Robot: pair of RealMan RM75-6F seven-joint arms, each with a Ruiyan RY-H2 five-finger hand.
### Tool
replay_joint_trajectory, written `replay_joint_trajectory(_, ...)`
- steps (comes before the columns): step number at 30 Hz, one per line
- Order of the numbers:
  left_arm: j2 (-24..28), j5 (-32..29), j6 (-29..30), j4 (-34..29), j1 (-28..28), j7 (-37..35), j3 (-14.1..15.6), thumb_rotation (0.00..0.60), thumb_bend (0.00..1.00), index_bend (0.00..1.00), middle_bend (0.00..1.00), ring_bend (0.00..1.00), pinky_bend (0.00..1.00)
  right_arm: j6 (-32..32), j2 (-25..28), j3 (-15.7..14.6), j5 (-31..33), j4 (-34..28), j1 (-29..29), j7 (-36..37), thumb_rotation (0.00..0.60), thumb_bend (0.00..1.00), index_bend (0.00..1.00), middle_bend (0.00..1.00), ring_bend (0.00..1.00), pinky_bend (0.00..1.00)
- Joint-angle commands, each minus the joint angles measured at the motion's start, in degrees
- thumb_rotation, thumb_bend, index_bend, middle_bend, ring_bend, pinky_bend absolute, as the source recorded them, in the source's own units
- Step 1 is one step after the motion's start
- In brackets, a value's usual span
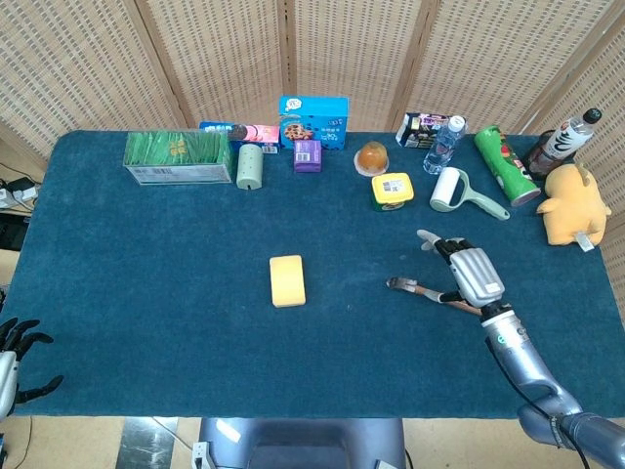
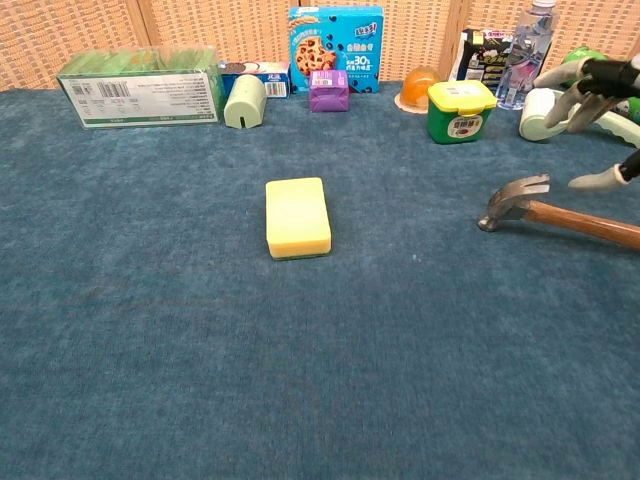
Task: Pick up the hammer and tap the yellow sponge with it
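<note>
Chest view cuts off your right hand (image 2: 603,85) at the frame edge; only spread fingers (image 2: 598,181) show. Head view: its handle end hidden under that hand, the hammer (image 1: 418,289) lies on the blue table cloth (image 1: 146,293), ungripped; hand wide, empty. Yellow sponge (image 1: 287,280) well left of hammer head. Left hand (image 1: 12,357) at table's near-left corner, fingers apart, partly cropped.

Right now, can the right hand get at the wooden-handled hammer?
Probably yes. The right hand hovers open directly over the wooden-handled hammer, which lies flat on the blue cloth with nothing beside or on top of it. The fingers are spread and raised above the handle, so a straight descent looks unobstructed.
</note>
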Motion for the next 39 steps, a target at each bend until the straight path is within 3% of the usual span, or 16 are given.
replay_joint_trajectory(1, -0.07, 0.01, -0.05, -0.01, -0.11, -0.03, -0.07, 0.600, 0.14, 0.37, 0.19, 0.08, 0.08, 2.58, 2.08, 0.69, 0.54, -3.31, -1.85, -2.04, 0.600, 0.14, 0.30, 0.46, 0.51, 0.37)
replay_joint_trajectory(5, -0.17, -0.05, -0.19, 0.01, -0.28, -0.05, -0.16, 0.600, 0.14, 0.37, 0.19, 0.08, 0.08, 3.97, 4.70, 0.38, 1.13, -6.76, -3.78, -5.88, 0.600, 0.22, 0.48, 0.65, 0.72, 0.60)
replay_joint_trajectory(10, -0.23, -0.53, -0.59, 0.29, -0.33, 0.14, -0.15, 0.600, 0.14, 0.37, 0.19, 0.08, 0.08, 6.97, 6.88, 0.07, 2.97, -10.87, -7.37, -13.70, 0.600, 0.28, 0.60, 0.74, 0.79, 0.71)
replay_joint_trajectory(20, -0.45, 0.17, 0.67, 0.58, -0.88, 0.75, -1.03, 0.600, 0.14, 0.37, 0.19, 0.08, 0.08, 12.73, 9.90, -1.92, 6.35, -18.39, -15.17, -25.93, 0.600, 0.33, 0.64, 0.77, 0.83, 0.73)
replay_joint_trajectory(27, -0.69, 0.52, 0.57, 0.08, -1.09, 0.98, -0.77, 0.600, 0.14, 0.37, 0.19, 0.08, 0.08, 17.80, 10.26, -2.58, 8.80, -20.79, -21.56, -26.71, 0.600, 0.35, 0.64, 0.77, 0.83, 0.73)
replay_joint_trajectory(39, -1.04, 0.69, 0.22, 0.29, -1.40, 0.68, -0.50, 0.600, 0.14, 0.37, 0.19, 0.08, 0.08, 18.12, 10.51, -1.91, 10.16, -21.97, -25.30, -26.79, 0.600, 0.36, 0.64, 0.76, 0.83, 0.73)
